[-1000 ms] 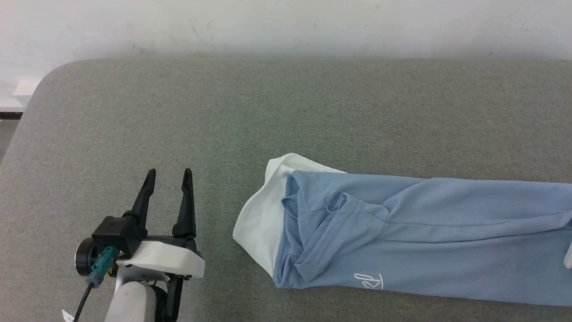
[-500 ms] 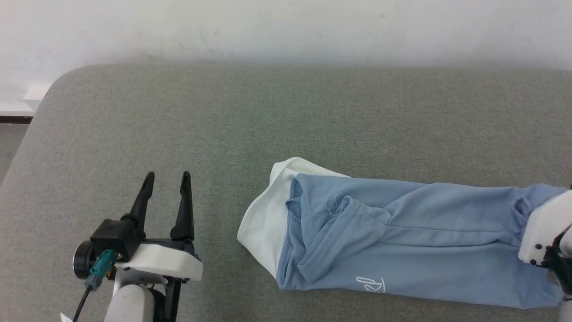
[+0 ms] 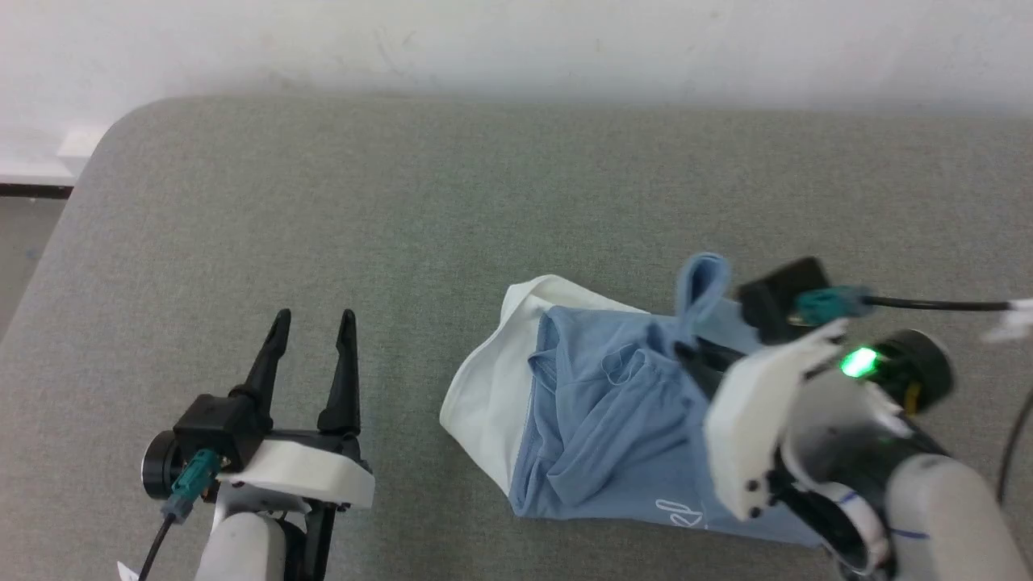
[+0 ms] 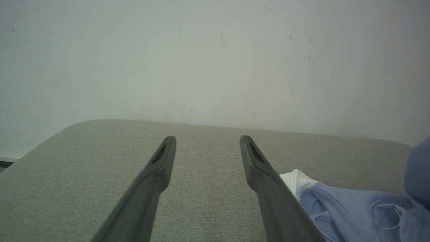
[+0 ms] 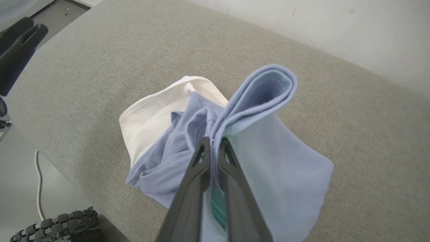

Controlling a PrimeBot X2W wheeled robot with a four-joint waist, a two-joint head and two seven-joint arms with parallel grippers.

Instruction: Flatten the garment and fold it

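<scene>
Shirt: the shirt (image 3: 597, 420) lies bunched on the desk (image 3: 403, 202), near its front edge and right of the middle, with the white collar (image 3: 484, 395) turned toward the left edge.
Right arm: the right end effector (image 5: 214, 140) has its fingers pressed together on a doubled fold of the shirt's blue edge, which stands up in a loop above the rest.
Left arm: the left end effector (image 3: 313, 315) has its fingers apart and holds nothing, over bare desk near the front edge, well apart from the collar.
Step in hand: probably carrying the pinched end over toward the collar to halve the shirt (judged from the raised fold alone).
Doing it well: travel low and level so the lower layer is not dragged along. Line the edge up with the collar before letting go. The free arm could pin the collar end.
Risk: creases near the logo (image 3: 682, 512) could get trapped under the fold.
</scene>
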